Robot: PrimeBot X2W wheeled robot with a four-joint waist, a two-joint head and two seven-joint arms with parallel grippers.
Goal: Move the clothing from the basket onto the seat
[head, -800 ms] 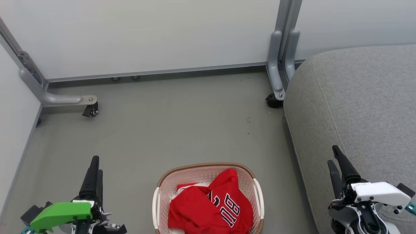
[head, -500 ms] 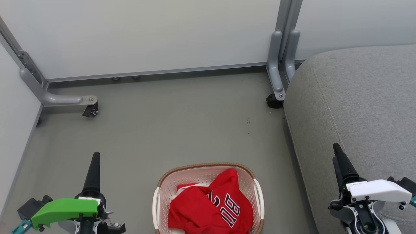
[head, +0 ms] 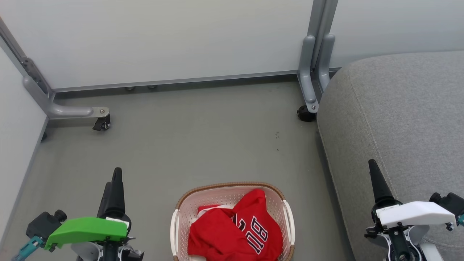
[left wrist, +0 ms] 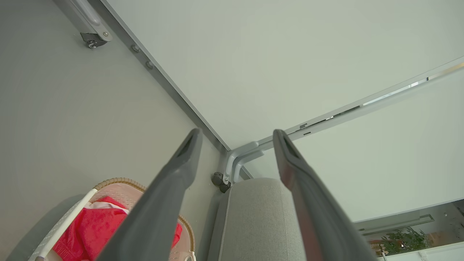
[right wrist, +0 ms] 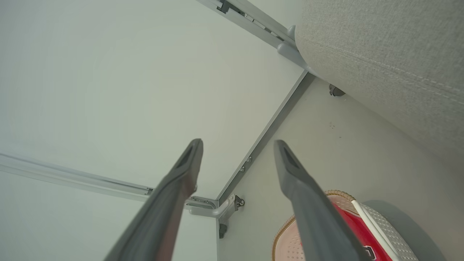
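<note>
A smooth grey-green floor (head: 203, 137) runs back to pale, matte wall panels (head: 163, 40) set in a grey metal frame, with a small black caster (head: 102, 124) under its left foot.

The clothing (head: 232, 232) lies crumpled in the basket (head: 224, 185), which stands on the floor at the near edge of the head view, between the two arms. It is soft red fabric in loose folds. The jersey (head: 259, 224) lies on top towards the right, its black-and-white lettering turned sideways, and a strip of white trim shows at the upper left of the heap. The basket is oval, cream plastic pierced with small holes, with a brown woven-look rim and white side handles.

Just right of the basket rises the seat (head: 406, 119) — a big grey cushion of coarse weave, with rounded edges and a stitched seam.

The left gripper (left wrist: 236, 133) hangs over the floor left of the basket, its dark tapered fingers spread wide and holding nothing. The right gripper (right wrist: 238, 143) hangs by the seat's front edge — jaws likewise wide apart and empty.
</note>
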